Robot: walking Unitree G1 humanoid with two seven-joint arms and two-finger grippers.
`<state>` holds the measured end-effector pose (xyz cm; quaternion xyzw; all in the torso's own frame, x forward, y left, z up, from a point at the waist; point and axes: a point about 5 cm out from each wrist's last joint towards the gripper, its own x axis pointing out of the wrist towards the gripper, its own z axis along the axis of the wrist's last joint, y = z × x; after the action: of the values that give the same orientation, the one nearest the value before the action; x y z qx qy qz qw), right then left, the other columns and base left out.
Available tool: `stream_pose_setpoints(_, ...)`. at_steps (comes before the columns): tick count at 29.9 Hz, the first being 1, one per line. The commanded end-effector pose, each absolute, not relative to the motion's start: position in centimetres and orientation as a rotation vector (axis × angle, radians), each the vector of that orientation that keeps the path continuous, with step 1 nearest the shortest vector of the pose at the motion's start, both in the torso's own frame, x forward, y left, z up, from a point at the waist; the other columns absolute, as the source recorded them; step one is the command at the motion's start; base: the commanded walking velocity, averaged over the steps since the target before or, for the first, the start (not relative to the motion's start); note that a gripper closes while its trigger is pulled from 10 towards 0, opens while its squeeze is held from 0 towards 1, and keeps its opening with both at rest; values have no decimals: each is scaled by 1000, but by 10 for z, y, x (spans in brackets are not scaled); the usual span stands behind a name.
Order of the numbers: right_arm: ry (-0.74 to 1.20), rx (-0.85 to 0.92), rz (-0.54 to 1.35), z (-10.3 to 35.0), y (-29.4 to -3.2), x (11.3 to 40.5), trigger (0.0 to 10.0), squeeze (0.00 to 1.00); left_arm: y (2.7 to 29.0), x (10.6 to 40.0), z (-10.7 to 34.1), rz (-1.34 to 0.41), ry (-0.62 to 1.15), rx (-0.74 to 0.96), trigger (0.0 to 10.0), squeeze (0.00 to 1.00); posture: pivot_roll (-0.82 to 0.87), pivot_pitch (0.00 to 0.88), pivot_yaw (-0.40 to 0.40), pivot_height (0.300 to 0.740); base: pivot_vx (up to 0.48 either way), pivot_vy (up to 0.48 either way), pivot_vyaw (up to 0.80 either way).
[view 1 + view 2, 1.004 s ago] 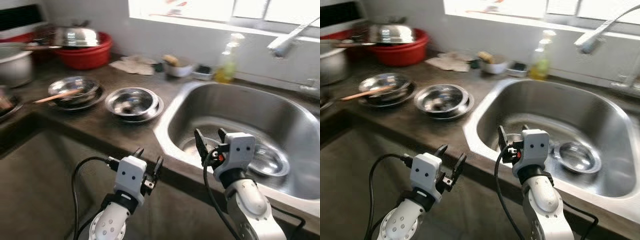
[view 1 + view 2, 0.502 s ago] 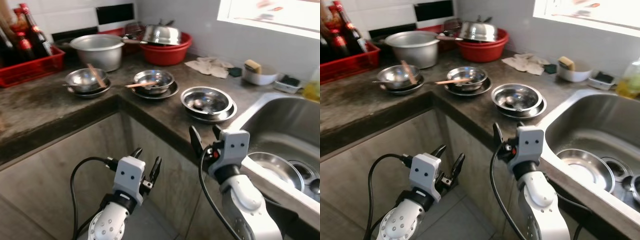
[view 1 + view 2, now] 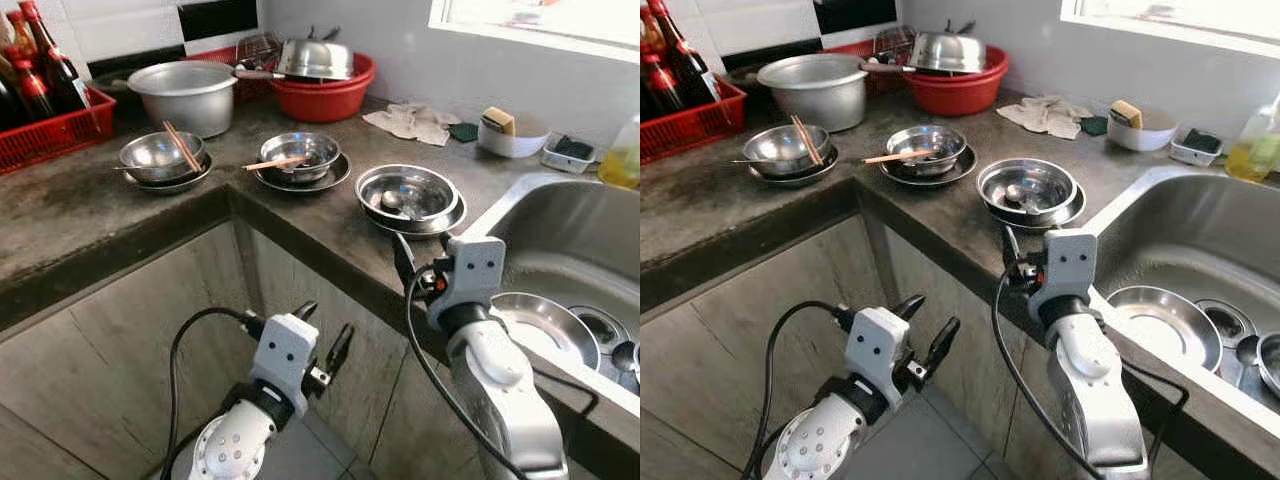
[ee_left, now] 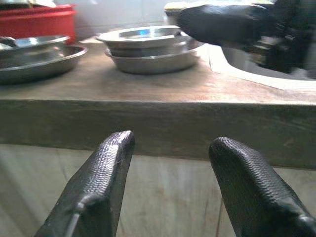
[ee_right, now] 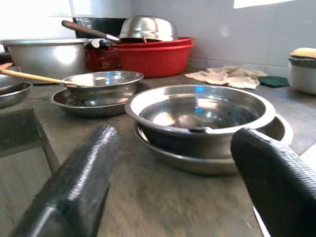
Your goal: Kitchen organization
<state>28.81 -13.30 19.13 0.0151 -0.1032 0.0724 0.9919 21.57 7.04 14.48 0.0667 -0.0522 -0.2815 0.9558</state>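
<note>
Two stacked shiny steel bowls (image 5: 200, 116) on dark counter (image 3: 300, 215), right tool (image 5: 173, 182) wide open, empty

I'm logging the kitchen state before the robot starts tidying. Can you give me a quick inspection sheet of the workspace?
Surface: dark stone countertop, L-shaped, worn.
Job's things: three steel bowl sets; nearest bowl on a plate, middle bowl and far bowl hold chopsticks.
Clutter: large pot, red basin holding steel pan, rag, sponge bowl, red crate of bottles.
Grippers: right gripper at counter edge facing nearest bowl, jaws open; left gripper low before cabinet, jaws open.
Cables: black cable on left arm.
Surroundings: sink holding steel dish.
</note>
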Motion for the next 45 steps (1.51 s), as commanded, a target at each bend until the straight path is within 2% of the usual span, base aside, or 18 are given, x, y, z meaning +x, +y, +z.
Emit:
stream_pose_setpoints(1,-224,7,141,194,-133,294,10000,1000,69,213,145,-589,-113,115,10000,0,149,100,-26,740,0,0,0)
stream_pose_setpoints(4,-234,-7,128,197,-134,300,10000,984,69,212,147,-592,-121,106,10000,0,154,104,-30,740,0,0,0)
stream_pose_setpoints(5,-248,-21,124,200,-135,305,10000,0,68,210,148,-599,-126,96,10000,0,156,106,-33,740,0,0,0)
stream_pose_setpoints(24,-255,-54,106,195,-129,335,10000,0,65,204,153,-630,-156,67,10000,0,161,120,-40,740,0,0,0)
stream_pose_setpoints(45,-261,-57,54,197,-140,353,10000,0,65,204,152,-625,-161,74,10000,0,166,109,-47,740,0,0,0)
